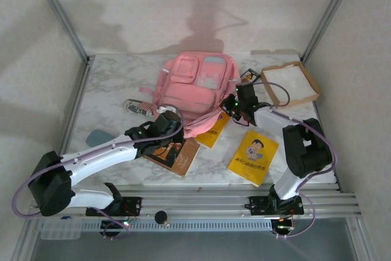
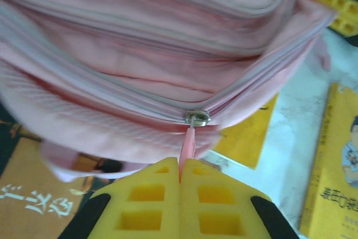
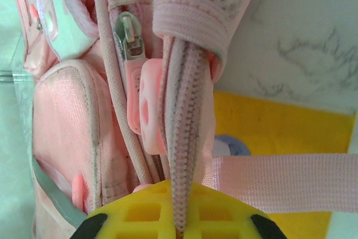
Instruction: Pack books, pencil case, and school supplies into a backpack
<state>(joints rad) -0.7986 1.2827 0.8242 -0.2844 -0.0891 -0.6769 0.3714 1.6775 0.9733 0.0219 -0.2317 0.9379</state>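
The pink backpack point(image 1: 195, 84) lies flat at the table's middle back. My left gripper point(image 1: 171, 120) is at its near edge, shut on the pink zipper pull point(image 2: 188, 145), which hangs from a metal slider point(image 2: 197, 118). My right gripper point(image 1: 235, 106) is at the backpack's right side, shut on a strip of its zipper edge point(image 3: 183, 138). One yellow book point(image 1: 253, 158) lies free at front right. A second yellow book point(image 1: 215, 131) is partly under the backpack. The dark book point(image 1: 176, 154) lies under my left arm. A small patterned pouch point(image 1: 138, 107) lies left of the backpack.
A brown tray with a white inside point(image 1: 290, 84) stands at the back right, close to my right arm. A grey-blue flat thing point(image 1: 96, 137) lies at the left. A pink strap point(image 3: 285, 182) runs across the yellow book beside my right gripper.
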